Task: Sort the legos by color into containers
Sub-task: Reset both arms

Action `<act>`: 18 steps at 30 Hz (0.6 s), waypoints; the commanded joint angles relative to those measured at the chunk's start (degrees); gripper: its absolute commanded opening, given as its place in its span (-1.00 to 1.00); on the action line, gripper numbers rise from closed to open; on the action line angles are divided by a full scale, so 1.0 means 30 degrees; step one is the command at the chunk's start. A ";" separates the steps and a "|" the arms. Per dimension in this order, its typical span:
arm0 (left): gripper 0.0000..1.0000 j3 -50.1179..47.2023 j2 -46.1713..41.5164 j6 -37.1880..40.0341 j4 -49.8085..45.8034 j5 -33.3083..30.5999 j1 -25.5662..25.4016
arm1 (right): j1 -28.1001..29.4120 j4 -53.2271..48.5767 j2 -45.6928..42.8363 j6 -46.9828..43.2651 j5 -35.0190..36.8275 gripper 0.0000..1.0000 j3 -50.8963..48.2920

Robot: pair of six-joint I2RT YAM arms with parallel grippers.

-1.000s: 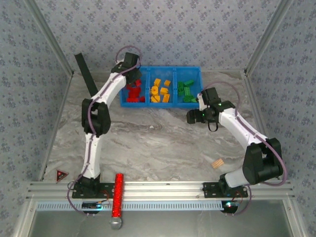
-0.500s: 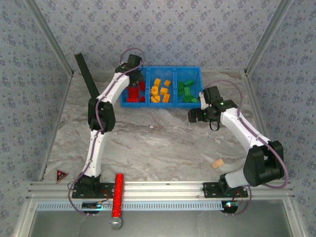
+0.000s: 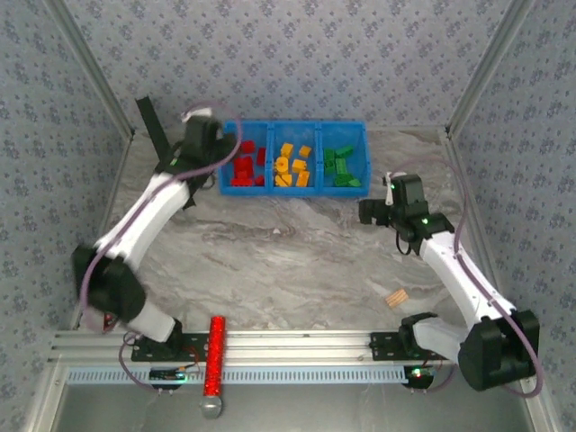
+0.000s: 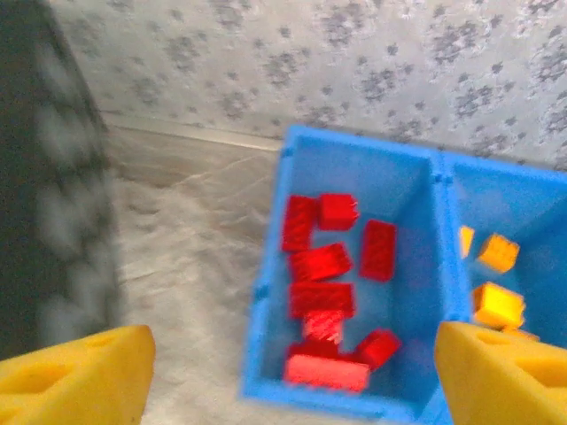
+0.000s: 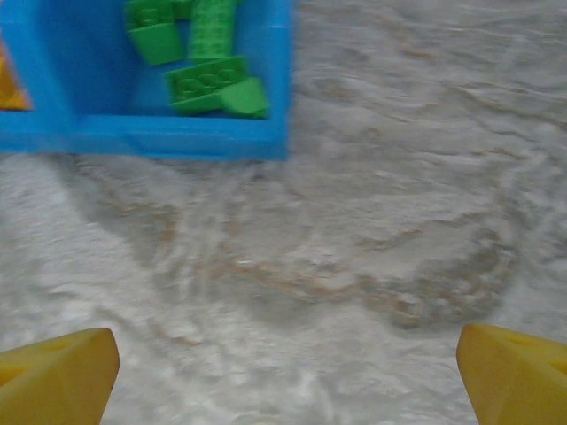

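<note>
The blue bin (image 3: pixel 358 135) stands at the back of the table, with red legos (image 3: pixel 243 167) in its left compartment, orange-yellow legos (image 3: pixel 292 164) in the middle and green legos (image 3: pixel 340 167) on the right. My left gripper (image 3: pixel 209 144) hovers at the bin's left end. In the left wrist view it (image 4: pixel 292 381) is open and holds nothing, high above the red legos (image 4: pixel 332 283). My right gripper (image 3: pixel 367 212) is off the bin's front right corner. In the right wrist view it (image 5: pixel 283 381) is open over bare table, with the green legos (image 5: pixel 199 53) ahead of it.
A tan wooden block (image 3: pixel 397 297) lies at the front right. A long red studded bar (image 3: pixel 214 355) rests on the front rail. A black slanted strip (image 3: pixel 155 135) leans at the back left, close to the left arm. A small red triangle (image 3: pixel 112 319) sits at the front left.
The left arm has swung out from over the red compartment to the bin's left end, and its jaws have opened. The right arm has drawn back to the right, away from the bin.
</note>
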 commanded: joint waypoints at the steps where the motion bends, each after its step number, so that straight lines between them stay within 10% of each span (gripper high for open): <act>1: 0.75 -0.7755 -0.3503 0.4274 0.6719 -0.1971 0.1274 | -0.0714 0.4922 -0.1097 -0.1126 0.1721 1.00 -0.2906; 9: 0.98 -1.7502 -0.7668 0.5016 1.3392 -0.1690 0.4650 | -0.3020 1.3203 -0.1503 -0.1799 0.1416 1.00 -0.8018; 18: 0.98 -1.9140 -0.1109 0.4659 2.2664 0.2420 0.7398 | -0.4311 2.1225 0.2414 -0.3283 0.0742 0.99 -1.0410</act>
